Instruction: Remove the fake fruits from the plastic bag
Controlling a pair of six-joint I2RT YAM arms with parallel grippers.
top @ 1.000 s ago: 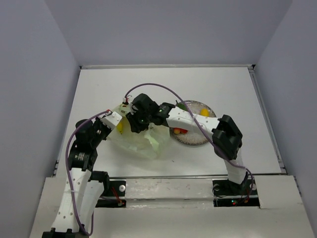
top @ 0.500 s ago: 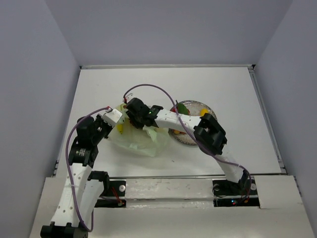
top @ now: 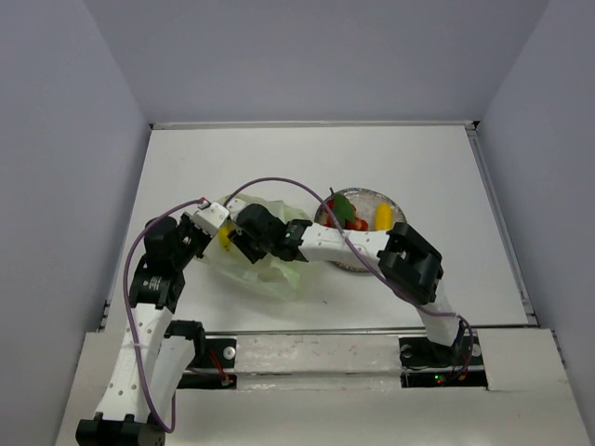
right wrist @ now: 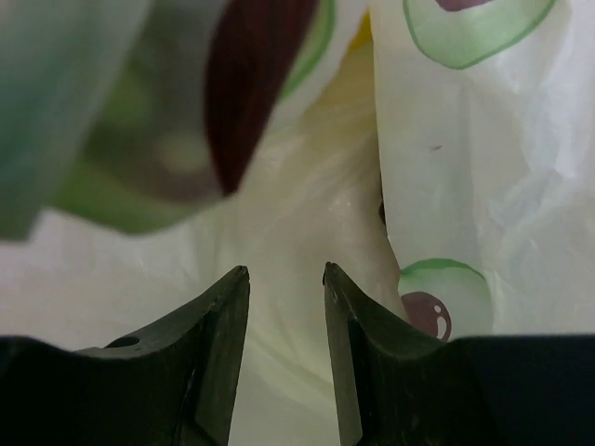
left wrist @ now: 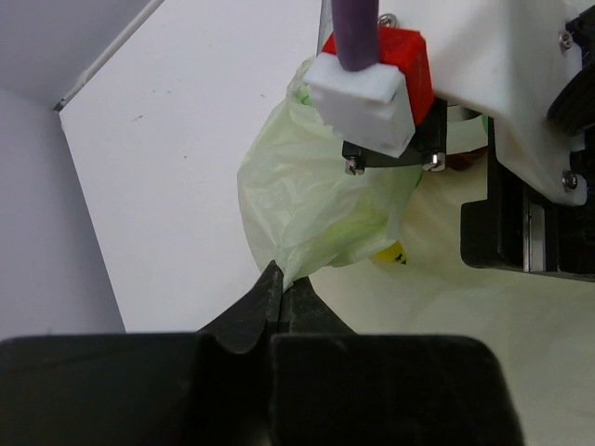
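Note:
The pale yellow-green plastic bag (top: 274, 265) lies left of centre, its mouth lifted. My left gripper (top: 219, 230) is shut on the bag's edge, as the left wrist view (left wrist: 282, 279) shows, with the bag (left wrist: 307, 195) hanging from it. A yellow fruit (left wrist: 391, 251) shows inside the bag, and it also shows in the top view (top: 224, 238). My right gripper (top: 244, 245) is open and pushed into the bag's mouth. In the right wrist view the gripper (right wrist: 286, 271) is empty, with only printed bag film (right wrist: 483, 139) ahead. Red fruits (top: 353, 222), a yellow piece (top: 383, 216) and a green leaf (top: 340, 203) lie on the plate.
The round speckled grey plate (top: 372, 258) sits just right of the bag, under the right forearm. The right wrist's red block (left wrist: 395, 56) and purple cable (top: 279, 182) hang close over the bag. Walls enclose the white table (top: 418, 158) on three sides.
My right gripper has moved left and down, deeper into the bag's mouth, uncovering the fruits on the plate. The left gripper has kept its hold on the bag's edge.

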